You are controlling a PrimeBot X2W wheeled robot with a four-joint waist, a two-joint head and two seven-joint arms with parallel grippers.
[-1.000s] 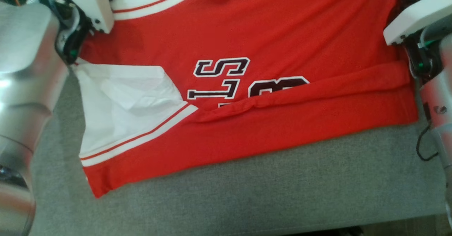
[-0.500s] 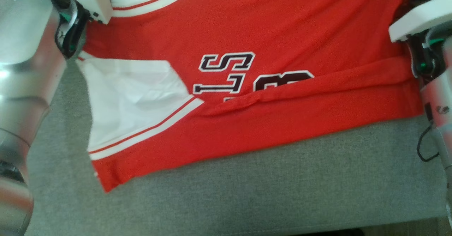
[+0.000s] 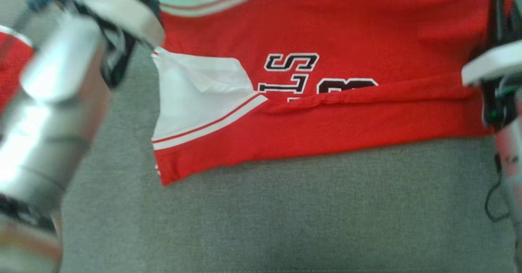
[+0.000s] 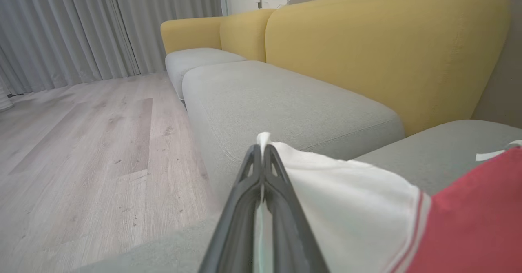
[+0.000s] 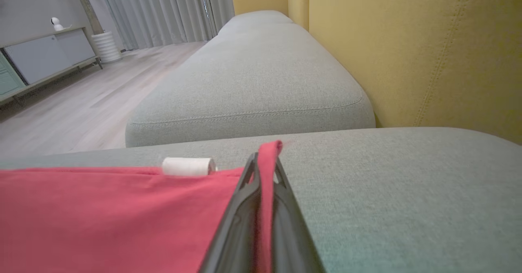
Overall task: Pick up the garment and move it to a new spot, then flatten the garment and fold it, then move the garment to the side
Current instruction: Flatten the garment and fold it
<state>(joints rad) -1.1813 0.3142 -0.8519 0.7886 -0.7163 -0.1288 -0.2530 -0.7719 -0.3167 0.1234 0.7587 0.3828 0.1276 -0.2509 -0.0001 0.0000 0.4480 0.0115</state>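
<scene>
The garment (image 3: 346,32) is a red jersey with dark letters and a white sleeve (image 3: 195,97). It lies spread on the grey sofa cushion (image 3: 285,216), with a long fold across its lower part. In the left wrist view my left gripper (image 4: 263,150) is shut on the edge of the white sleeve (image 4: 359,207). In the right wrist view my right gripper (image 5: 265,158) is shut on a red edge of the garment (image 5: 102,216). In the head view the left arm (image 3: 61,101) stands at the garment's left end and the right arm (image 3: 493,65) at its right end.
A yellow backrest (image 4: 387,52) rises behind the cushions. More grey cushions (image 5: 253,77) continue along the sofa. Wooden floor (image 4: 81,142) lies beyond the cushion edge, with curtains and a low cabinet (image 5: 40,61) further off. A small white object (image 5: 187,166) sits at the garment's far edge.
My left gripper has closed on the white sleeve. The whole head picture has shifted, so the camera has moved. The right gripper stays shut on the red edge.
</scene>
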